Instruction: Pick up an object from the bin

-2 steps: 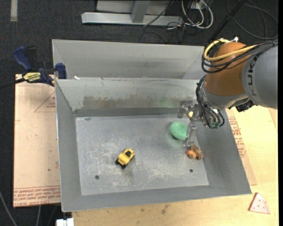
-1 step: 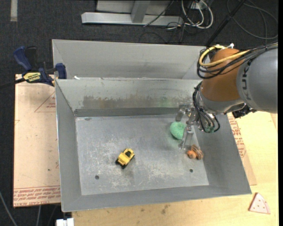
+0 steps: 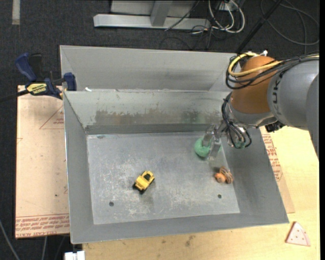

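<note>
We're on the green lump (image 3: 201, 149) right away: a soft, rounded thing on the bin's floor, right of centre and close to the back slope. The claw (image 3: 212, 145) is down at it, against its right side, and from up here we cannot tell how wide the claw stands or whether the lump is gripped. Above it we see the orange wrist cover (image 3: 252, 85) with yellow cables looped over the top, and the grey arm (image 3: 299, 96) coming in from the right.

Now the surface: the grey metal bin (image 3: 152, 152) has a scuffed, scratched floor and steep sloping walls. Beyond its far wall we see dark floor with a tangle of cables (image 3: 226, 15).

Other things? Just in front of the claw, near the right wall, lies a small orange-brown piece (image 3: 222, 176), apart from the lump. Well off to the left, a yellow toy vehicle (image 3: 144, 181) sits at an angle. Nothing lies between these three.
</note>
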Robot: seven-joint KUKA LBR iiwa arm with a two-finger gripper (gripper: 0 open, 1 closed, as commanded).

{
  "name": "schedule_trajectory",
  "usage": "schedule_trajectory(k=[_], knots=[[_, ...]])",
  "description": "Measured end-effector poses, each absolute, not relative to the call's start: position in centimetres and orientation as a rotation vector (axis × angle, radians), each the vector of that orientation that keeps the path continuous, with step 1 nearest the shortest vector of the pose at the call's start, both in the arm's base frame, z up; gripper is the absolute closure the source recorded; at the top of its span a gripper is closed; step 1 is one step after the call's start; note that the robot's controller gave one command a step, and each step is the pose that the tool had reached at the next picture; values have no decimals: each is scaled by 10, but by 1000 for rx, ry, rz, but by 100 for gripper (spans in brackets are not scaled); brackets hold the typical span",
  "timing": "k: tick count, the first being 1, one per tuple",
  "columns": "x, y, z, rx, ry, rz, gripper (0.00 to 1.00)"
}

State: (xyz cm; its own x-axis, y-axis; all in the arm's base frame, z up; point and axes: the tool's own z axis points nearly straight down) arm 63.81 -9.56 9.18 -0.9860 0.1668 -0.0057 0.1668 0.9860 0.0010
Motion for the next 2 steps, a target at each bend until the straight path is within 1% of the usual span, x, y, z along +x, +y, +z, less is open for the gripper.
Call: schedule_trajectory(k=[1, 2], knots=[[638, -95, 92, 261, 3125, 0, 100], [644, -98, 294, 229, 3131, 1, 100]])
